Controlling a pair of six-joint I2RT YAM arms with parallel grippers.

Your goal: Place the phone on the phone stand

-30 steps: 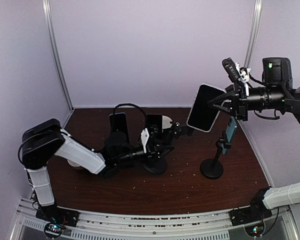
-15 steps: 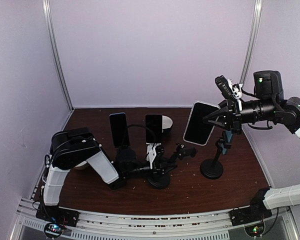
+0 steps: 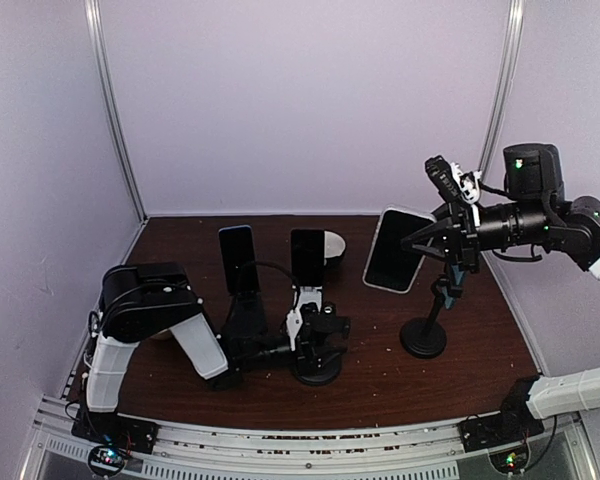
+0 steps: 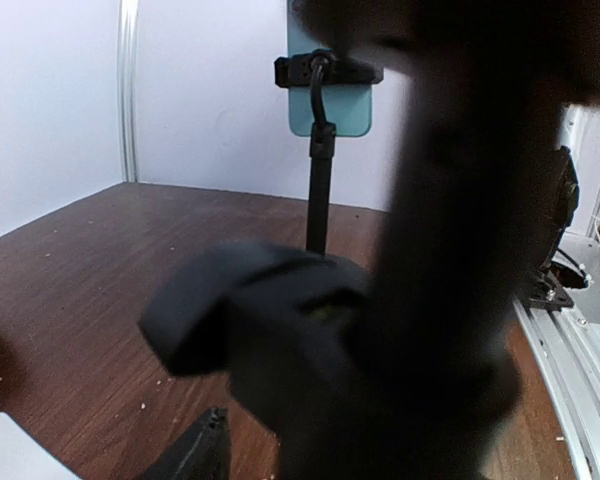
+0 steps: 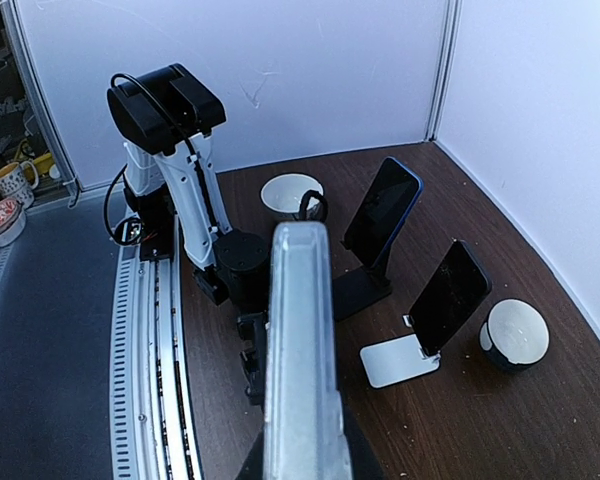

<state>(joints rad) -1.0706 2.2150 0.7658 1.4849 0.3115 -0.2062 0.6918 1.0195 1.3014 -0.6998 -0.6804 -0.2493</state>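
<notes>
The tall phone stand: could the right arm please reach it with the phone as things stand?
Probably yes: the right gripper holds the phone right beside the tall stand, with nothing visibly between them.

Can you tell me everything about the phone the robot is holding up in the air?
The phone is a thin rectangle with rounded corners, a dark glossy face and a silvery rim. It hangs tilted in the air, beside the blue phone in the black clamp of the tall stand, not on it yet. Only the right gripper touches it, jaws shut on one side edge.
</notes>
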